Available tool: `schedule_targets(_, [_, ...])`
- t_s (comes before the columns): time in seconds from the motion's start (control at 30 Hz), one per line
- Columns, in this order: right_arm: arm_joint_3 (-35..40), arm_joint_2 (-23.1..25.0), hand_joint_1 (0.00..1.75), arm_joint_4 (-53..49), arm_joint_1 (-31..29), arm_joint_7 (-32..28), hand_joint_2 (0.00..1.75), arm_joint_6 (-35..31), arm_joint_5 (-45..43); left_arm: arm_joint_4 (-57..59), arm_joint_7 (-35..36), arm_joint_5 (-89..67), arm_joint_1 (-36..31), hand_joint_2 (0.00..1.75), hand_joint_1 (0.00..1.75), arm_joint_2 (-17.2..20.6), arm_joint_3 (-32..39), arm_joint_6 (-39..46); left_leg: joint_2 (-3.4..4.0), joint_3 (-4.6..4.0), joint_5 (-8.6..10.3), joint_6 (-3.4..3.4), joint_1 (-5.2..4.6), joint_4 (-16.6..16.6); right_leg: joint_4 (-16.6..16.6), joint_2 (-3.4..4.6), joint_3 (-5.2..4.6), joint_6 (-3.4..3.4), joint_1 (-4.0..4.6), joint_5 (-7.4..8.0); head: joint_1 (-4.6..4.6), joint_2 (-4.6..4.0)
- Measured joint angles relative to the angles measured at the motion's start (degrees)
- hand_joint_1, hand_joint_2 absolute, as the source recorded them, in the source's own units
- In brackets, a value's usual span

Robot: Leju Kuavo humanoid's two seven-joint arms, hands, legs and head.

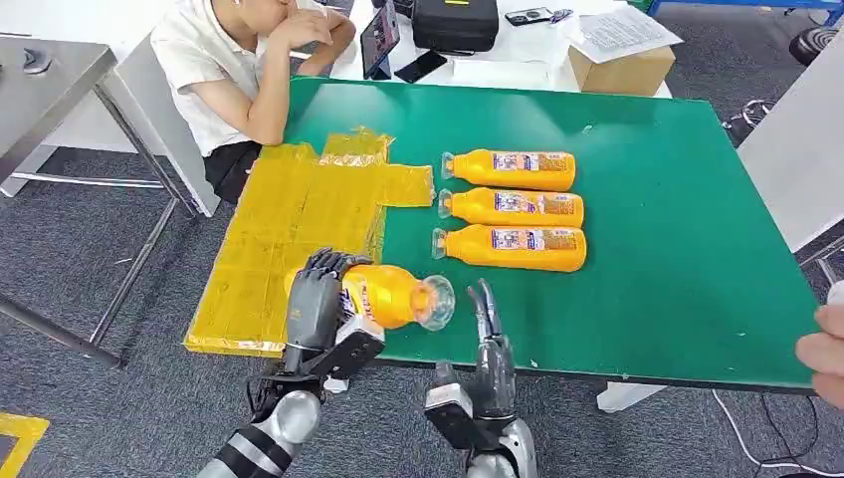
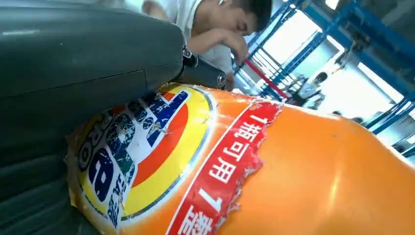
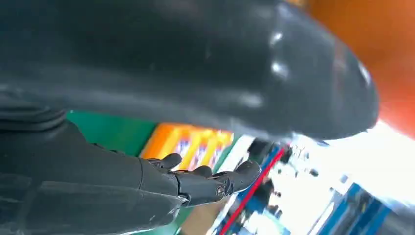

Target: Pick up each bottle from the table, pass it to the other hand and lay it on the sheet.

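Observation:
My left hand [image 1: 316, 304] grips an orange bottle [image 1: 393, 296] by its body near the table's front edge, its clear cap pointing right. Up close the bottle [image 2: 274, 171] shows a torn red and blue label under my left hand [image 2: 73, 73]. My right hand [image 1: 488, 344] stands just right of the cap, fingers straight and apart, holding nothing. Its fingers [image 3: 205, 181] are stretched out in the right wrist view, with the bottle [image 3: 372, 44] beside the thumb. Three more orange bottles [image 1: 510, 209] lie side by side mid-table. The yellow sheet [image 1: 299, 229] covers the table's left part.
The green table [image 1: 677, 219] has a front edge just behind my hands. A seated person [image 1: 239, 70] leans at the far left corner. Another person's hand [image 1: 826, 354] shows at the right edge. A white table with a box [image 1: 622, 65] stands behind.

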Motion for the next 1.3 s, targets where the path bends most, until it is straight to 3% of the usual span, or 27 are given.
schedule_targets(0.17, [-5.92, 0.92, 0.00, -4.89, 0.17, -0.09, 0.00, -0.04, -4.20, 9.58, 13.39, -15.59, -7.19, 1.75, 1.75, 2.62, 1.42, -11.11, 0.03, 0.01, 0.10, -0.04, 0.00, 0.00, 0.00, 0.01, 0.00, -0.01, 0.00, 0.04, 0.00, 0.00])
schedule_targets(0.33, [-6.68, 0.92, 0.00, -5.31, -0.29, -0.09, 0.00, -0.04, -7.96, 20.13, 15.71, -19.41, -15.12, 1.75, 1.75, 4.00, 3.19, -15.85, 0.02, 0.01, 0.17, -0.08, 0.02, 0.00, 0.06, 0.01, 0.02, -0.01, 0.01, 0.05, 0.00, 0.00])
schedule_targets(0.5, [-6.73, 0.92, 0.00, -5.31, -0.61, -0.11, 0.00, -0.04, -8.61, 25.85, 15.81, -19.85, -18.66, 1.75, 1.75, 4.52, 3.98, -16.48, 0.00, -0.01, 0.17, -0.08, 0.02, 0.00, 0.06, 0.00, 0.02, -0.01, 0.01, 0.05, 0.00, 0.00])
schedule_targets(0.53, [-6.73, 0.92, 0.00, -5.31, -0.67, -0.11, 0.00, -0.05, -8.68, 26.46, 15.81, -19.83, -18.99, 1.75, 1.45, 4.57, 4.11, -16.59, 0.00, -0.02, 0.17, -0.08, 0.02, 0.00, 0.06, 0.00, 0.01, -0.01, 0.01, 0.04, 0.00, 0.00])
schedule_targets(0.57, [-6.73, 0.92, 0.00, -5.31, -0.74, -0.13, 0.00, -0.04, -8.88, 27.20, 15.81, -19.78, -19.39, 1.75, 0.65, 4.57, 4.22, -17.01, 0.00, -0.04, 0.16, -0.09, 0.02, 0.00, 0.06, 0.00, -0.01, -0.02, 0.01, 0.04, 0.00, 0.00])
schedule_targets(0.6, [-6.64, 0.92, 0.00, -5.31, -0.82, -0.13, 0.00, -0.04, -9.38, 27.76, 15.77, -19.50, -19.74, 1.75, 0.24, 4.59, 4.35, -18.03, 0.00, -0.05, 0.16, -0.09, 0.02, 0.00, 0.06, 0.00, -0.01, -0.02, 0.01, 0.04, 0.02, 0.00])
schedule_targets(0.67, [-6.16, 0.89, 0.00, -5.28, -1.06, -0.13, 0.00, -0.04, -10.47, 29.35, 15.22, -17.75, -20.71, 1.75, 0.00, 4.59, 4.90, -21.69, -0.01, -0.05, 0.16, -0.09, 0.01, 0.00, 0.05, 0.00, -0.01, -0.02, 0.01, 0.04, 0.02, 0.00])
schedule_targets(0.87, [-4.85, 0.65, 0.00, -5.07, -1.95, -0.13, 0.00, -0.04, -12.63, 33.74, 12.70, -11.61, -24.20, 1.75, 0.00, 4.59, 8.59, -30.36, 0.00, -0.02, 0.17, -0.09, 0.02, 0.00, 0.06, 0.00, 0.01, -0.02, 0.01, 0.05, 0.00, 0.00])
schedule_targets(1.13, [-4.02, -0.85, 0.00, -4.98, -2.31, -0.13, 0.00, -0.04, -16.06, 34.73, -0.15, -5.39, -25.71, 1.75, 0.00, 6.67, 11.15, -47.44, -0.32, 0.17, 0.17, -0.09, 0.02, -0.01, 0.05, -0.20, 0.31, -0.02, 0.00, 0.00, 0.00, 0.00])
schedule_targets(1.3, [-2.97, -1.66, 0.00, -4.98, -2.87, -0.13, 0.00, -0.04, -16.98, 33.37, -4.14, -2.23, -25.05, 1.75, 0.00, 8.00, 11.24, -52.52, -0.35, 0.28, 0.17, -0.08, 0.01, -0.01, 0.04, -0.25, 0.44, -0.03, 0.00, 0.00, 0.00, 0.00])
